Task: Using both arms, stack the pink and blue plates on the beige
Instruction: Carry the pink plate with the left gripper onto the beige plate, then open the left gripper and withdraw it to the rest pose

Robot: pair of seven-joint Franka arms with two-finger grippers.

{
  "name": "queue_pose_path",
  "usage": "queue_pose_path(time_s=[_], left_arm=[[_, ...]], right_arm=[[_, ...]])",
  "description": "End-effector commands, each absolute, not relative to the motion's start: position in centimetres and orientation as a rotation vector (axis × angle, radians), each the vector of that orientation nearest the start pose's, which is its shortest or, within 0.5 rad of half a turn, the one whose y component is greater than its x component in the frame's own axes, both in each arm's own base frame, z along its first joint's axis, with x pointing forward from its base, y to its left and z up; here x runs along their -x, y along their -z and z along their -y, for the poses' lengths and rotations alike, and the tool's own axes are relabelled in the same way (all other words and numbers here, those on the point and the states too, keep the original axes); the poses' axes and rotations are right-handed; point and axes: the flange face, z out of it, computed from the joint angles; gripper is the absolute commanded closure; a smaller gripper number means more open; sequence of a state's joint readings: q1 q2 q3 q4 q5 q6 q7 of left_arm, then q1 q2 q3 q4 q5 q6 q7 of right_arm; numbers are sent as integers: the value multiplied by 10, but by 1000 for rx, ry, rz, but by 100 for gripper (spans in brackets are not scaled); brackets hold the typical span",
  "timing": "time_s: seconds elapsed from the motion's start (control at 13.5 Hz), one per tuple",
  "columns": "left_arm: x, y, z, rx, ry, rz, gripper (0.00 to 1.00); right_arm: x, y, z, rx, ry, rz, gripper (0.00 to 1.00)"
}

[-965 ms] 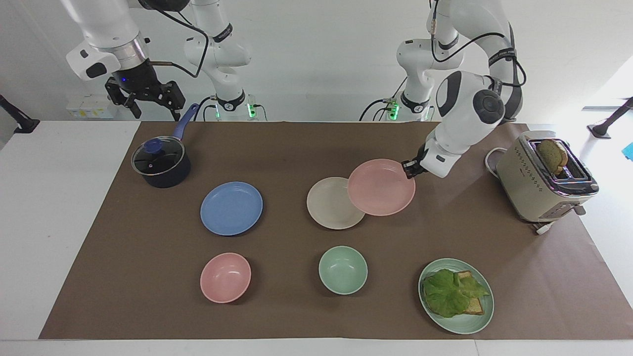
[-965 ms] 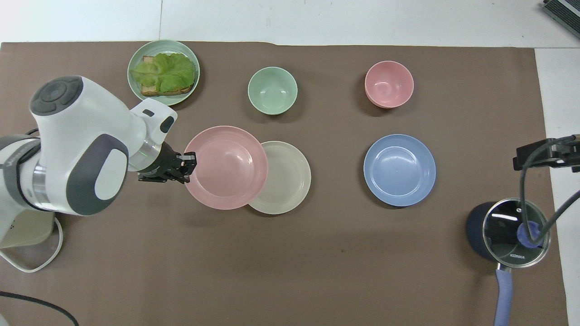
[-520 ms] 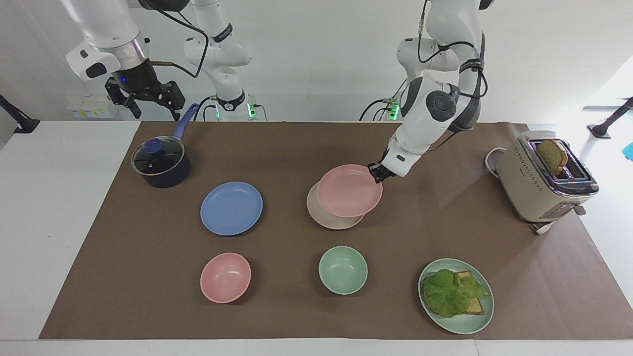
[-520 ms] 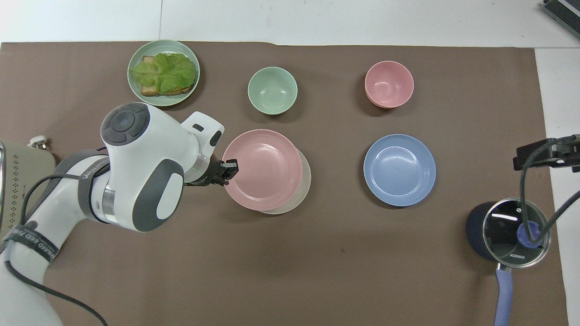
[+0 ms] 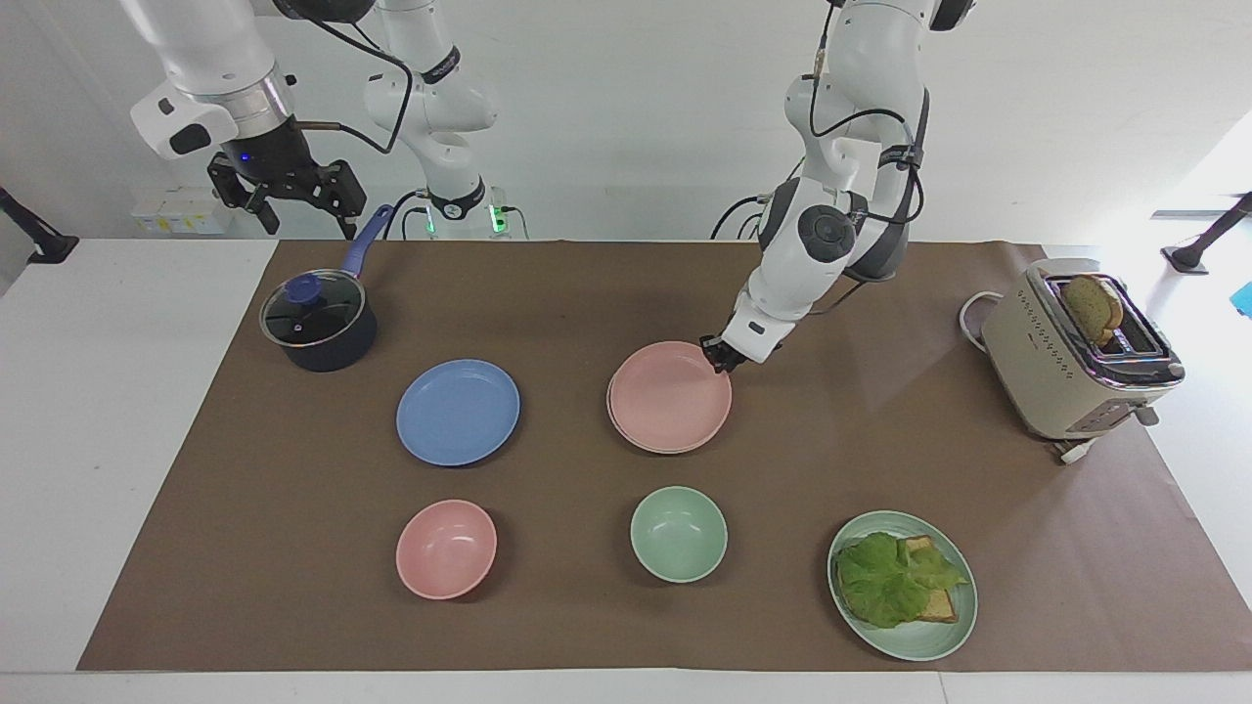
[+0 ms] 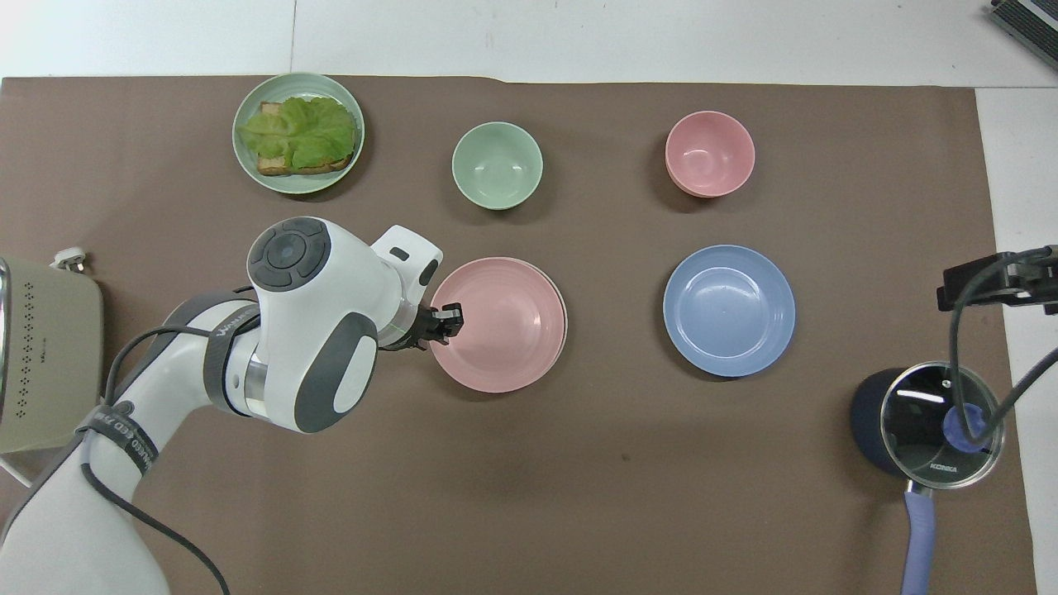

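**Pink plate now lying on the beige one**

Having travelled in from the left arm's end of the tabletop, round matte pastel-pink plastic plate now sitting squarely on round cream-beige plate, only a thin beige rim showing beneath. Left pincer staying low at the pink rim on the robots' side, just touching it; whether clenched or already released, impossible to tell. Probably lingering there to let the plate settle flat before backing away. Right pincer hanging spread wide and empty above the dark lidded saucepan, waiting. Round cornflower-blue plastic plate lying alone on the brown mat, toward the right arm's end, likely left for that arm.
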State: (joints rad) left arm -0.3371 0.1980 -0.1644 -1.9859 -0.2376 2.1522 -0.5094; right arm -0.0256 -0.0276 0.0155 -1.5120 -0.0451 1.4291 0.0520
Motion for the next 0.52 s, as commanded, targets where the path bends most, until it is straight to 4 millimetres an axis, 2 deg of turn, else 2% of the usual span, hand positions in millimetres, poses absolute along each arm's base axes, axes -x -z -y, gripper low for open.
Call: queue_pose_path(time_s=[0.0,0.15,0.22,0.3,0.37,0.45], left_arm=[[-512,-372,289,3324,-214,264,0],[-521,-379,278,3326,-199,272,0],[-529,-386,262,3312,-202,302,0],[-541,-398,236,3291,-204,311,0],[-549,-409,219,3266,-197,278,0],[-553,-427,203,3237,-178,275,0]], right_arm=[[-526,-655,18,3161,-68,-88,0],[-526,-655,18,3161,-68,-88,0],[-526,-655,18,3161,-68,-88,0],[-526,-655,18,3161,-68,-88,0],[-526,-655,18,3161,-68,-88,0],[-526,-655,18,3161,-68,-88,0]])
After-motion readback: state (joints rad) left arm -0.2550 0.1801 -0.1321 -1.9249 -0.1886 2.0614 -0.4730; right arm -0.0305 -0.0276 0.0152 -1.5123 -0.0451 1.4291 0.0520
